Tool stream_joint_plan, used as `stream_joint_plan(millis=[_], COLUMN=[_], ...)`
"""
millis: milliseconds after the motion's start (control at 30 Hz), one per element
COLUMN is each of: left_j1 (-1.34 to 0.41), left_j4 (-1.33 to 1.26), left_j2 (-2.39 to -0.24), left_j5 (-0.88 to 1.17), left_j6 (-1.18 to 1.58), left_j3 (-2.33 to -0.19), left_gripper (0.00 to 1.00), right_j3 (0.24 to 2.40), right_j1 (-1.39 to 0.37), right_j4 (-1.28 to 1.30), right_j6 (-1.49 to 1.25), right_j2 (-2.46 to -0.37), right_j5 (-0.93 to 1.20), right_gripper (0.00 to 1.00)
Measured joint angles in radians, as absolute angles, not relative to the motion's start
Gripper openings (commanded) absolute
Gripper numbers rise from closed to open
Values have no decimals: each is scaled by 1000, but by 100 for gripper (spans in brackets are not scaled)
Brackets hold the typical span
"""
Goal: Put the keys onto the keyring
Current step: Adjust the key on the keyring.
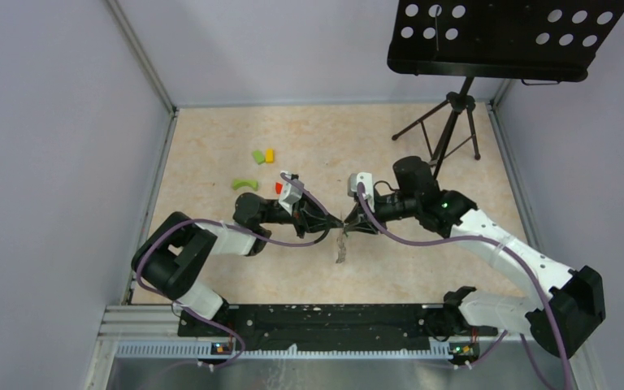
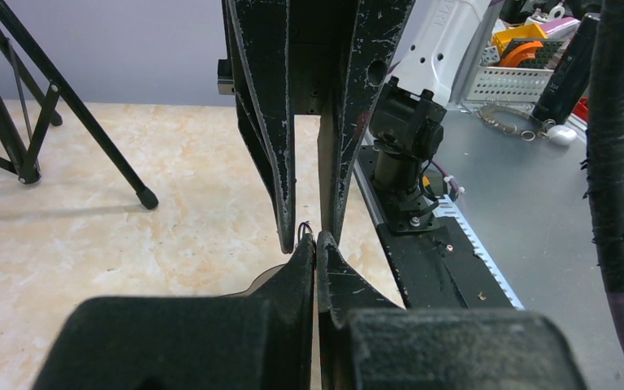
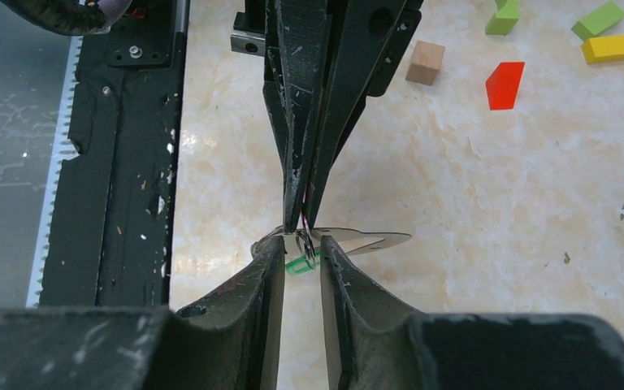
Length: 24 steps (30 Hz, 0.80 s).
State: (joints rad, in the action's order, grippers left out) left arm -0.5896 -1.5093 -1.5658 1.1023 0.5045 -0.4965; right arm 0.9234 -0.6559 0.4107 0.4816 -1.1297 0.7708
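Observation:
My left gripper and right gripper meet tip to tip above the middle of the table. The left gripper is shut on the thin dark wire of the keyring. The silver keys with a green tag hang from the wire and dangle below the tips in the top view. The right gripper is slightly open, one finger on each side of the wire and the tag. It grips nothing that I can see.
Coloured blocks lie at the back left: green, yellow, a green arch, red. A wooden cube lies near them. A black music stand's tripod stands at the back right. A black rail runs along the near edge.

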Motion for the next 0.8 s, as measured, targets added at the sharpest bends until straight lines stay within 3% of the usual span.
stream_joint_plan(millis=[233,467,600,800], left_j1=[-590,-590,-590,-588], left_j4=[-1510,-1510,-1482,-1235], left_j2=[-1566,-1566,-1539,-1414], left_j5=[1103,1107,1111,1128], left_j6=[511,499,408,141], left_j3=[-496,-496,-496,-545], left_gripper=[0,0,24,45], right_j3=[923,937,1007,1203], right_j1=[-656,-658,-702,-807], right_j4=[410,439,527,727], right_j6=[490,506,534,570], right_j2=[-1135,-1135,-1151,-1274], right_j5=[772,757,673,497], right_gripper=[0,0,0,0])
